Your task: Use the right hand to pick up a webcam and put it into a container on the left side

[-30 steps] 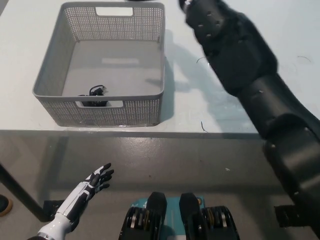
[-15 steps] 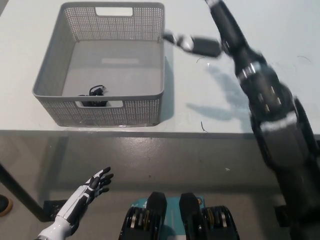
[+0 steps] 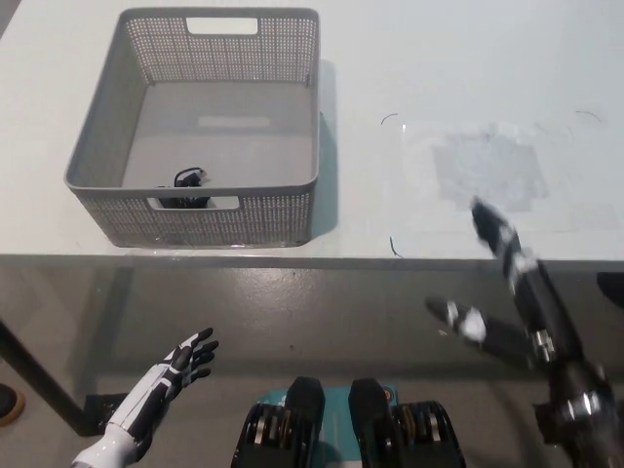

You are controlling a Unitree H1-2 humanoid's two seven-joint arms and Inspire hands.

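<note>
A grey perforated basket (image 3: 226,216) stands on the left part of the white table (image 3: 439,58). Inside it, against the front wall, lies a small black webcam (image 3: 187,192) with a curled cable. My black right hand (image 3: 519,304) is at the lower right, at the table's front edge and above table height. It is open with fingers spread, holds nothing, and is blurred by motion. My white left hand (image 3: 168,374) rests at the lower left, below the table, open with its fingers apart.
A faint greyish rectangular patch (image 3: 487,168) marks the table surface right of the basket. The table's front edge runs across the picture below the basket. Grey floor shows in front of it.
My right arm has swung from above the table beside the basket's right rim down and back to the lower right, the hand at the table edge and still above table height. The left hand has hardly moved.
</note>
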